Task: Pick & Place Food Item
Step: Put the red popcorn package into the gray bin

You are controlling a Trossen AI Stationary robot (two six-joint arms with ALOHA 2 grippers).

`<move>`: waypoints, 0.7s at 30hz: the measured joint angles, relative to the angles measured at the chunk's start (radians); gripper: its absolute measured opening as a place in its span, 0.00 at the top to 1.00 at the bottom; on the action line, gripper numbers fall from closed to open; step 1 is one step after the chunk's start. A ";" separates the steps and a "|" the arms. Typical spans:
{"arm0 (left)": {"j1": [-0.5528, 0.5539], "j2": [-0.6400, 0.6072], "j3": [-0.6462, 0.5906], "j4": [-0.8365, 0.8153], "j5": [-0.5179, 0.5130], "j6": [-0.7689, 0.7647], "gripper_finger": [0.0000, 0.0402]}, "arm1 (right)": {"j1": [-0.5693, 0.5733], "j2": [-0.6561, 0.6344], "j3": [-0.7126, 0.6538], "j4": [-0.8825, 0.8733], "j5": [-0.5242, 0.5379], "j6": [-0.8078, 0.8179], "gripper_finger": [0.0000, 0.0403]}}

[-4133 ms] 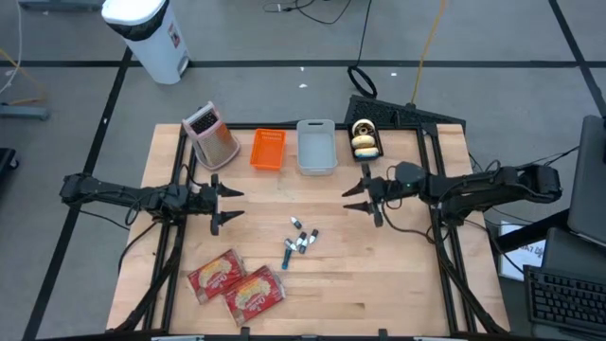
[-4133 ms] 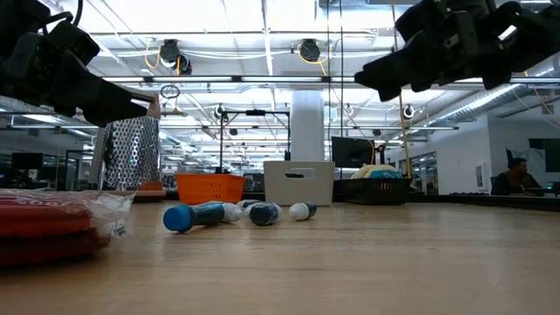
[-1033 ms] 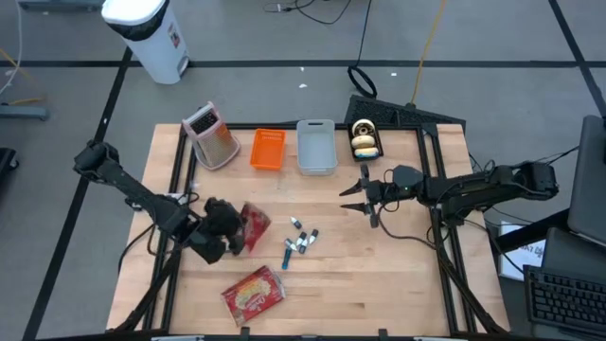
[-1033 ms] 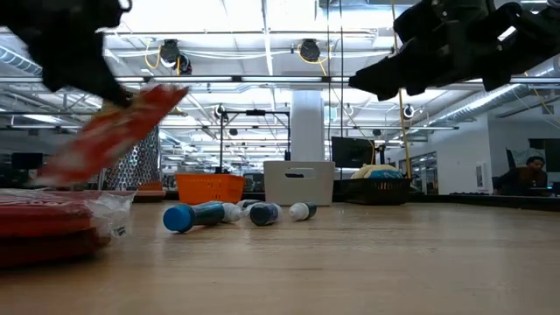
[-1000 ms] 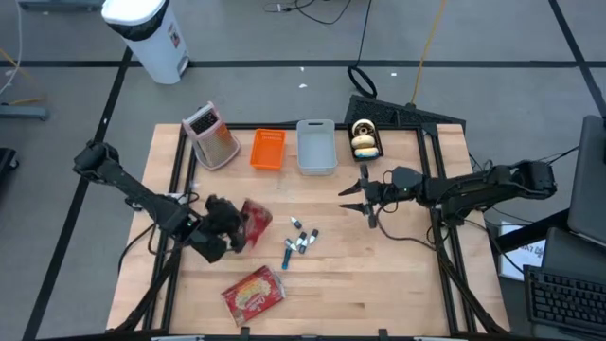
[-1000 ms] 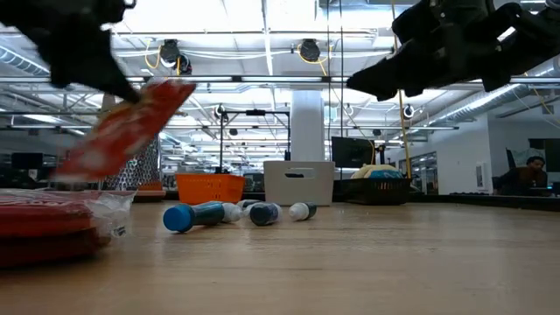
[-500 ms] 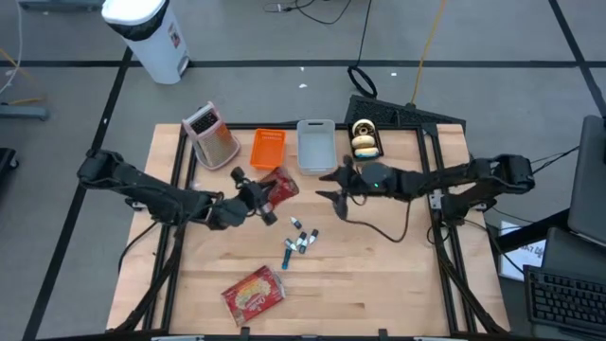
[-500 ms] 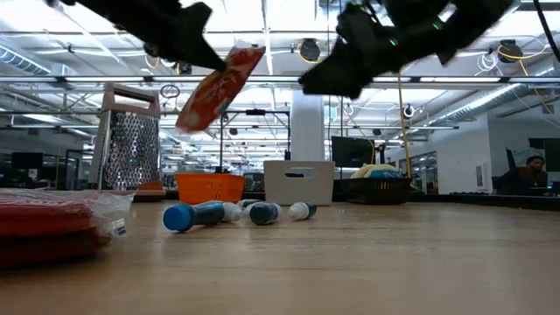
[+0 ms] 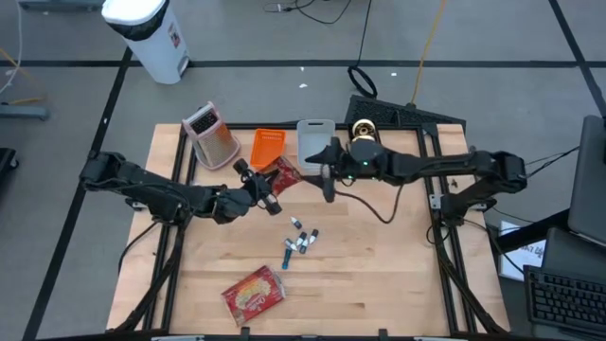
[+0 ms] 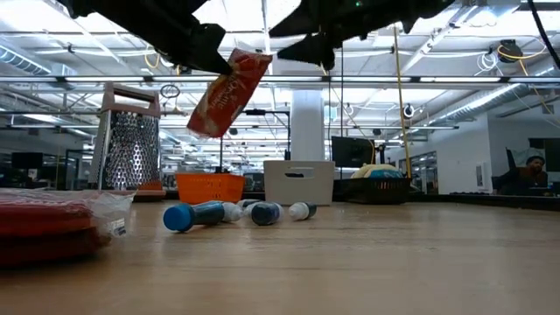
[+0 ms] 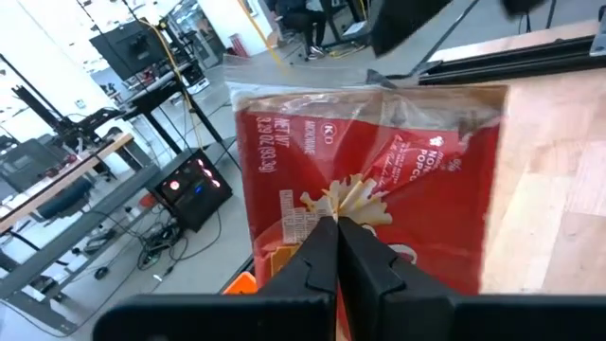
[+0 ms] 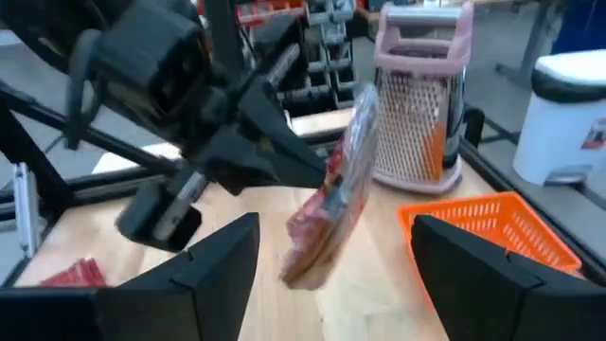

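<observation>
My left gripper [image 9: 268, 189] is shut on a red popcorn packet [image 9: 285, 176], which it holds high over the table's far middle. In the low view the packet [image 10: 226, 92] hangs slanted below the gripper [image 10: 208, 48]. My right gripper [image 9: 327, 177] stands open just to the right of the packet and does not touch it. In its wrist view the packet [image 12: 331, 204] shows edge-on ahead of the spread fingers. A second red packet [image 9: 254, 294] lies flat near the front edge. My left gripper pinches a puckered bit of the packet's wrapper [image 11: 347, 201] between its two fingers, on the printed face toward the packet's upper end [image 12: 333, 163]. The fingers come in about level from the table's left. The packet hangs tilted, lifted clear of the table.
Along the far edge stand a metal grater [image 9: 210, 135], an orange basket [image 9: 268, 149], a grey bin [image 9: 315, 145] and a black tray with doughnuts [image 9: 365, 138]. Several markers [image 9: 298, 242] lie mid-table. Bare wood lies at the front right.
My left gripper has carried the packet up from the front left toward the far edge and the right, turning it as it went. My right gripper has risen and swung toward the table's left, up to the packet.
</observation>
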 joint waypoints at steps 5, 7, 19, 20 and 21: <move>-0.002 0.000 0.000 0.007 0.005 0.017 1.00 | -0.018 0.117 0.086 -0.011 -0.003 -0.013 0.34; -0.004 0.000 0.000 0.005 0.007 0.018 1.00 | -0.022 0.152 0.110 -0.011 -0.023 -0.013 0.34; -0.004 0.000 0.000 0.005 0.007 0.029 0.99 | -0.041 0.172 0.135 -0.027 -0.073 0.017 0.68; -0.004 0.000 0.000 0.004 0.007 0.024 0.99 | -0.044 0.172 0.135 -0.028 -0.073 0.012 0.74; -0.004 0.000 0.000 0.004 0.006 0.024 1.00 | -0.046 0.172 0.135 -0.030 -0.074 0.004 0.80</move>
